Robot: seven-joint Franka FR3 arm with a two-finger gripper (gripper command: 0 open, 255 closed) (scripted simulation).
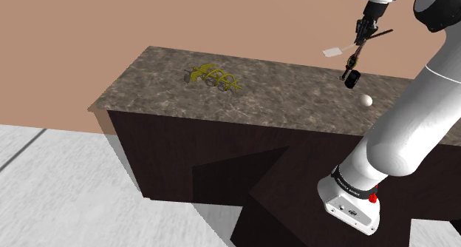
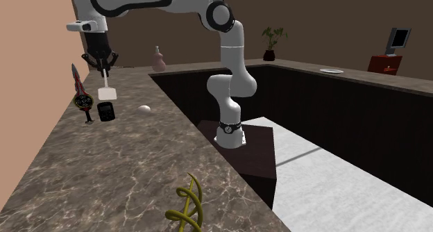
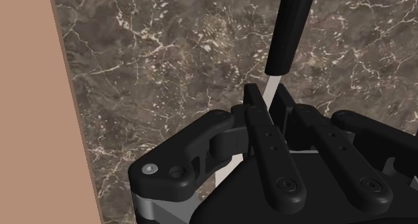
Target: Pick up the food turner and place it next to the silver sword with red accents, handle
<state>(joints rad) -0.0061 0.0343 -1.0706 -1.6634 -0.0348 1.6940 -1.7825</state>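
wrist view has the black gripper (image 3: 269, 98) closed narrowly on the pale shank of the food turner (image 3: 291, 28). the turner's black handle sticks out past the fingers, over the brown marbled countertop (image 3: 154, 68) and close to its wall-side edge. in the second exterior view the turner hangs from the gripper, clear of the surface, with its white blade lowest. the blade is just above a small black object (image 2: 105, 111) standing on the countertop. the sword (image 2: 82, 93), silver with red accents, stands upright near the wall-side edge, and its hilt end is just beside the black object. a white ball (image 2: 144, 109) rests near them, toward the countertop's open edge. a yellow-green wire rack (image 2: 189, 204) sits well apart from this group, toward the other end of the same stretch of countertop. a pink bottle (image 2: 159, 59) stands at the corner where the countertop turns. a potted plant (image 2: 272, 40) and a white plate (image 2: 332, 71) stand farther along the back run.
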